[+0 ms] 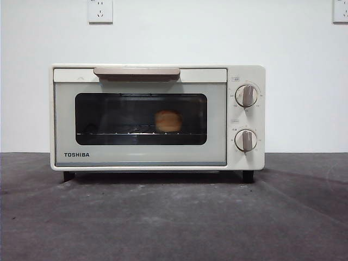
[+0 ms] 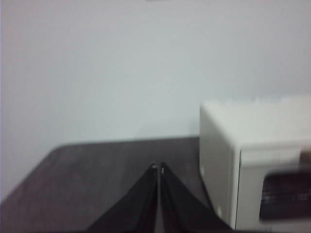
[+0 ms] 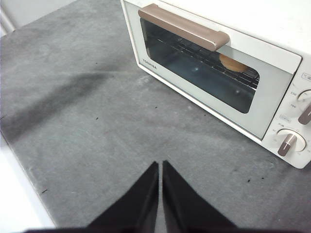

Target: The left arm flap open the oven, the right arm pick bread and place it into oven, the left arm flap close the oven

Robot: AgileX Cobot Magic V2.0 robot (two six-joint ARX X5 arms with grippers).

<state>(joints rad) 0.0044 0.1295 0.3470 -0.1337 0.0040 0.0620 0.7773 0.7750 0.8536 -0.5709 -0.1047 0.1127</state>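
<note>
The cream-white TOSHIBA oven [image 1: 157, 117] stands on the dark table with its glass door shut and its beige bar handle [image 1: 136, 72] at the top. The golden bread [image 1: 168, 120] sits on the wire rack inside, seen through the glass; it also shows in the right wrist view [image 3: 232, 63]. My left gripper [image 2: 159, 167] is shut and empty, beside the oven's left side [image 2: 218, 165] and apart from it. My right gripper [image 3: 160, 165] is shut and empty, above the table in front of the oven [image 3: 214, 73]. Neither gripper shows in the front view.
Two round knobs [image 1: 246, 95] [image 1: 246, 140] sit on the oven's right panel. The dark grey table mat [image 1: 174, 217] stretches in front of the oven. A white wall with outlets [image 1: 100, 11] is behind. The table's edge [image 3: 19, 194] lies near my right gripper.
</note>
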